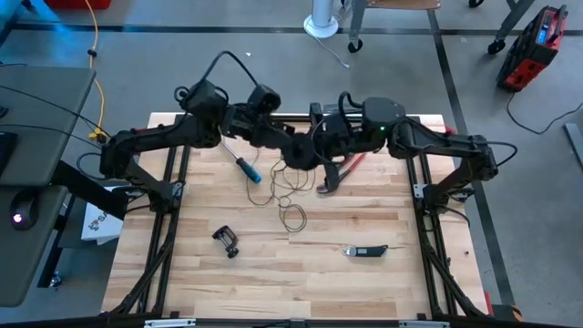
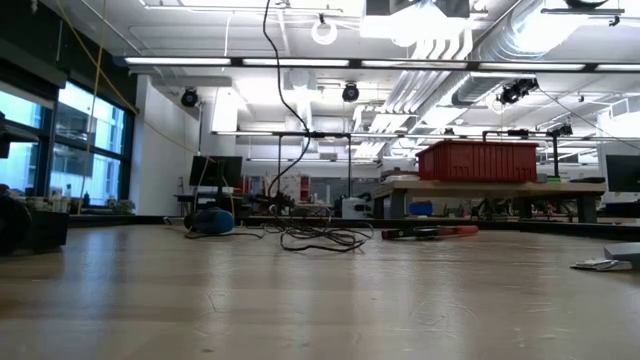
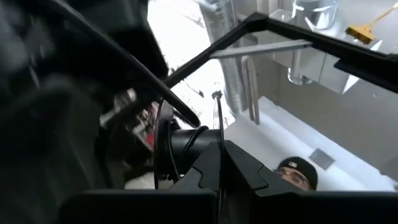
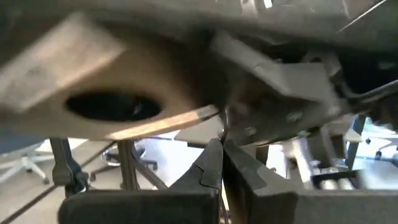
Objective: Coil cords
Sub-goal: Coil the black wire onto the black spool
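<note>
Dark thin cord (image 1: 290, 193), no legible writing

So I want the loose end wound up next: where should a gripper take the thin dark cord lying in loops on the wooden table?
Probably the outermost loop of the thin dark cord, from straight above: it lies flat, clear of the red-handled pliers and blue-handled screwdriver.

Bright ceiling strip lights (image 2: 330, 62), window glare, heavily blurred close-up wrist views.
</note>
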